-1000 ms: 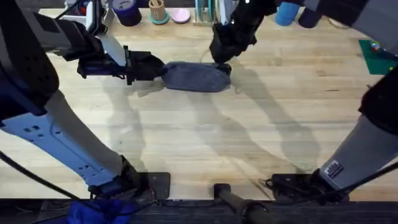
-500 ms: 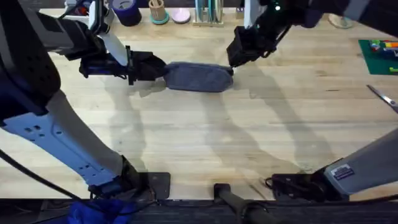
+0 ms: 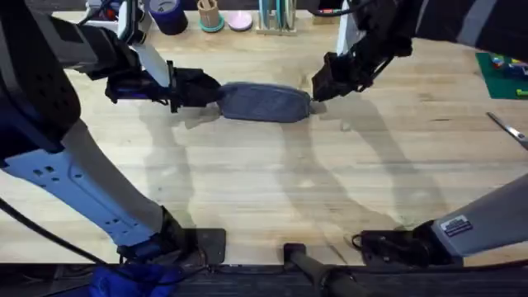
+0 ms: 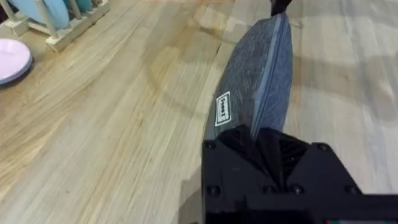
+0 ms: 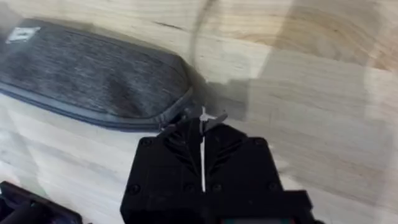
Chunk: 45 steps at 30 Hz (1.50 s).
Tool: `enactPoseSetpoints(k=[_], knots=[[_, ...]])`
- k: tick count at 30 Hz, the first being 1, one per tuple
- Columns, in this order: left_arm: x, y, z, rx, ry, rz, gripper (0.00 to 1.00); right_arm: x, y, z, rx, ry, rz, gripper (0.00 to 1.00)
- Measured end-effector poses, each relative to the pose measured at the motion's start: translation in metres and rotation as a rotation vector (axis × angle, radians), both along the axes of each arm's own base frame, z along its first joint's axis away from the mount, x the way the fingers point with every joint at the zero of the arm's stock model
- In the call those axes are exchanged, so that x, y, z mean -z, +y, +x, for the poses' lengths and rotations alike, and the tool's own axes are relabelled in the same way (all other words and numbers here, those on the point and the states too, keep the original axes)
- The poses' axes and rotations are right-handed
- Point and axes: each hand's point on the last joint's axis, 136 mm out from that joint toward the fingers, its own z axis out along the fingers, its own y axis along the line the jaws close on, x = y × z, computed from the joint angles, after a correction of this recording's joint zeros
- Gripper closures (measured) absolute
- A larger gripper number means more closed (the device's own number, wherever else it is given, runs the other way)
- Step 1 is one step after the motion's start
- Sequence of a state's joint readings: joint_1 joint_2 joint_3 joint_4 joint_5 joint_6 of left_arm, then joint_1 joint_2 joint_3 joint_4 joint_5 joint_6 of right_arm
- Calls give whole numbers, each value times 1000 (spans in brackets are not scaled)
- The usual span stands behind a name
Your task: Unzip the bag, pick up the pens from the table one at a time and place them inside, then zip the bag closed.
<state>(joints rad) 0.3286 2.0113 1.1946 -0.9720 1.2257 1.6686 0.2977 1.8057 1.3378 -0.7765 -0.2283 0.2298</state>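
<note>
Grey fabric bag [image 3: 264,102] lies on the table [image 3: 272,190] at the far side, long axis running left–right. Your left gripper [image 3: 196,89] is clamped on its left end and anchors it. Your right gripper [image 3: 323,86] sits at the right end, fingers together on what looks like the zipper pull [image 5: 203,116] — I can't confirm the grip. The zip line [image 4: 268,87] reads as closed. The right arm is the one on the pull, so any zipper travel goes right along the long axis, away from your left gripper.
</note>
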Motion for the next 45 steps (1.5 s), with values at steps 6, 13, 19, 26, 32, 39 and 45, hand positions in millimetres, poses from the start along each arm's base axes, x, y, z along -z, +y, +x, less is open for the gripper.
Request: enactPoseSetpoints(k=[6, 13, 19, 26, 32, 39, 45], knots=[[0, 0, 0, -1, 6, 1, 958, 9, -1, 1, 0, -8, 25, 966], [0, 0, 0, -2, 10, 0, 958, 16, -5, -3, 6, 11, 54, 966], [0, 0, 0, -2, 10, 1, 958, 17, -7, -5, -15, 15, 47, 966], [0, 0, 0, -2, 10, 1, 958, 15, -18, -6, -8, 25, 58, 966], [1, 0, 0, -2, 10, 2, 958, 7, -24, -8, -31, 1, 41, 966], [1, 0, 0, -2, 10, 5, 958, 15, -58, -10, 7, 12, -78, 925], [1, 1, 0, -2, 11, 5, 958, 17, -63, -9, 9, 7, -112, 106]])
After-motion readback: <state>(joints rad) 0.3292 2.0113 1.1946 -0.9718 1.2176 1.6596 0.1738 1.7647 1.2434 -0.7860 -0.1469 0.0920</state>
